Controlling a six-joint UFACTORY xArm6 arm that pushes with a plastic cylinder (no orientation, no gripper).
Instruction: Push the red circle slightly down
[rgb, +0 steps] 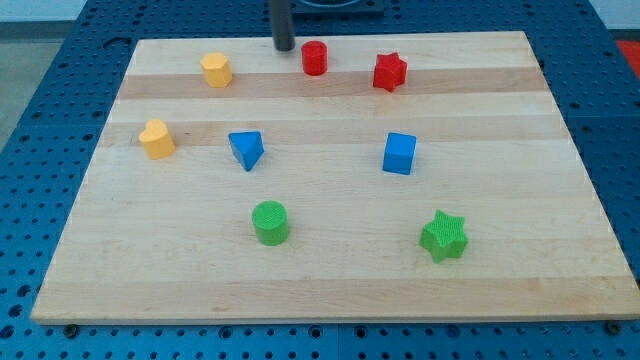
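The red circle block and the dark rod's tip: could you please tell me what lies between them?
Nothing: in the camera view, only bare wooden board separates my tip from the red circle block, just to its right.

Only a short part of the robot shows: a straight, dark grey rod, round in section, smooth and plain, without visible markings, screws or cables. My tip (285, 48) is blunt, slightly darker than the rod above.
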